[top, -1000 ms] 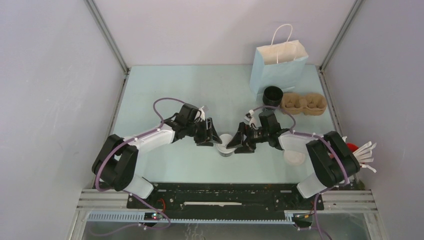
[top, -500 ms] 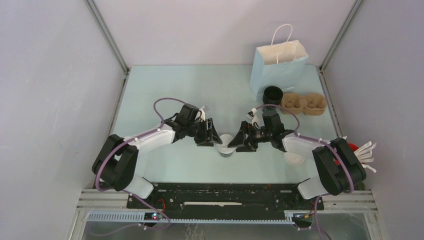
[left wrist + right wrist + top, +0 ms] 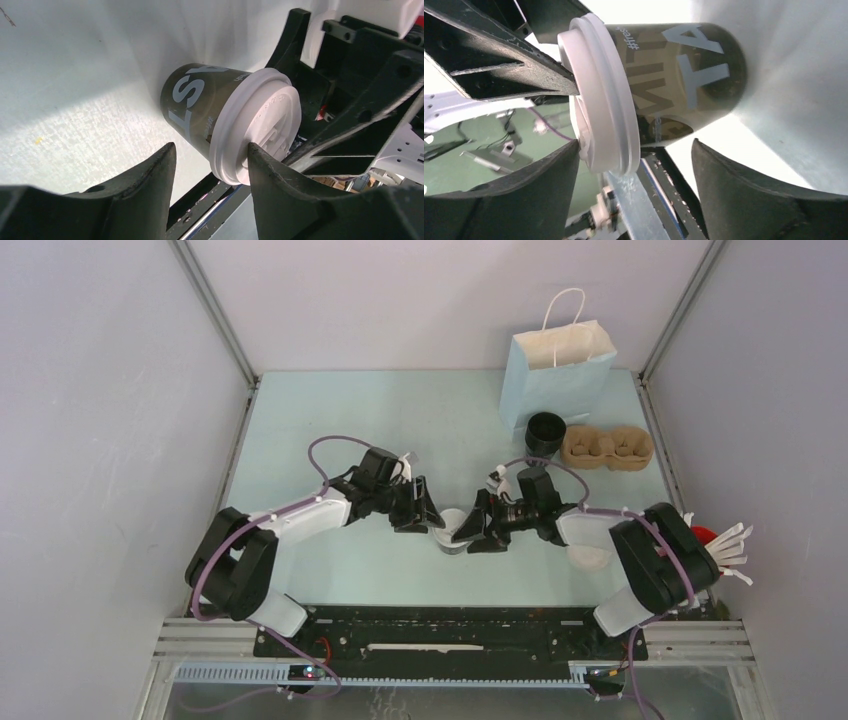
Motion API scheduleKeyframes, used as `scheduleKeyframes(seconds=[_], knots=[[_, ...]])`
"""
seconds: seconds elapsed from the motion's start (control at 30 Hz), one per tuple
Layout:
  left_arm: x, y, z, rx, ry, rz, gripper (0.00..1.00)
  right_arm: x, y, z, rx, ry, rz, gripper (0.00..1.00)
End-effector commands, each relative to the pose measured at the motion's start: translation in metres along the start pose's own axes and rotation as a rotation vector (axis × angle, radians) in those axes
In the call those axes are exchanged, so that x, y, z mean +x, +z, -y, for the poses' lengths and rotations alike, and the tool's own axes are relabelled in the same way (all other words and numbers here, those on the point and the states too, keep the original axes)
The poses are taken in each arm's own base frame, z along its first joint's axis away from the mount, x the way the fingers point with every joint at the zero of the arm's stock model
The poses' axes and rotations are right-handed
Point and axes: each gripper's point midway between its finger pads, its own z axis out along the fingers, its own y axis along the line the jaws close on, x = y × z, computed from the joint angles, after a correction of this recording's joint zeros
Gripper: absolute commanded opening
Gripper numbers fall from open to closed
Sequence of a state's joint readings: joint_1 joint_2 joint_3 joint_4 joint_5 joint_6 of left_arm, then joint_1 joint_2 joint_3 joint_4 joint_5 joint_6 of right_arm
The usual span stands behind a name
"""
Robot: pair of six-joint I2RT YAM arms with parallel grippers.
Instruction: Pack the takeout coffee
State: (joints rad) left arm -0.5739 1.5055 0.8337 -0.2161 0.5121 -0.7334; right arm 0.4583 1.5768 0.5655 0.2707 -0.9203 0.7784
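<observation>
On the table (image 3: 340, 420), the cup (image 3: 453, 531) stands between left gripper (image 3: 210, 148) and right gripper (image 3: 635, 144).

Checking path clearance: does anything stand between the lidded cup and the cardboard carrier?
No loose object does. The right end effector and its arm lie along that line, beside the lidded cup; a black cup stands at the cardboard carrier's left end.
</observation>
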Motion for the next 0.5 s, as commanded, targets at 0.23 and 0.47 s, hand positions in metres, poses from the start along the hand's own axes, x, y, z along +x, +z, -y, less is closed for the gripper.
scheduleKeyframes(seconds=[0.23, 0.47], knots=[[0.009, 0.006, -0.03, -0.132, -0.002, -0.036, 0.58, -0.071, -0.012, 0.003, -0.01, 0.037, 0.135, 0.88], [0.01, 0.006, -0.031, -0.13, -0.014, -0.035, 0.58, -0.068, 0.0, 0.04, 0.021, 0.099, 0.11, 0.81]])
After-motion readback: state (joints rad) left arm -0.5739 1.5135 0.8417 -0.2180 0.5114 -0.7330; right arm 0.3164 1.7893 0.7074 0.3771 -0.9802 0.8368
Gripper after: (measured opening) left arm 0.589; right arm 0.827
